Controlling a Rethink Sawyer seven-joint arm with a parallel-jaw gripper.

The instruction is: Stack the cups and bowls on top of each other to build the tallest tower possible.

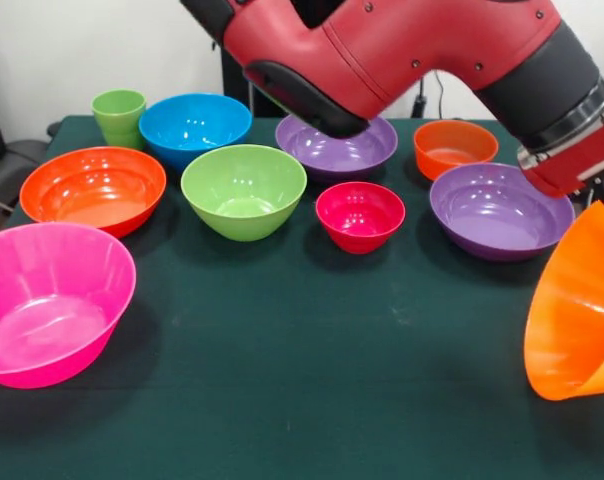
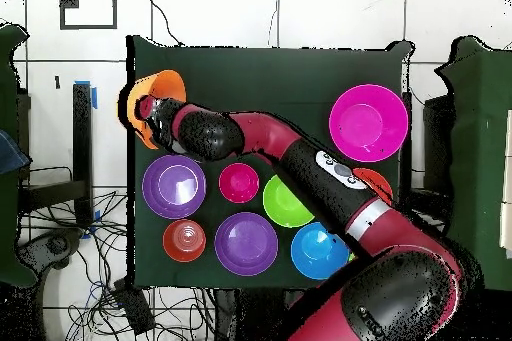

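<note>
Your gripper [image 2: 150, 112] is holding the large orange bowl [image 1: 574, 310] off the green table [image 1: 312, 380]; you can see the bowl tilted on its side at the right edge of the front view, but the arm hides the fingers, so you cannot tell how they stand on its rim. Take the green bowl [image 1: 244, 190] as your landmark. Nearer the camera and to its left sits the big pink bowl [image 1: 50, 300]. Just right of it is the small magenta-red bowl [image 1: 360, 214], and further right a purple bowl [image 1: 500, 210]. Left of it rests a wide red-orange bowl [image 1: 92, 187]. Behind it you find the blue bowl [image 1: 195, 125], with the light-green cup [image 1: 119, 116] beside that. Back right sit the second purple bowl [image 1: 362, 148] and a small red-orange bowl [image 1: 454, 146]. All stand upright and apart; nothing is stacked.
</note>
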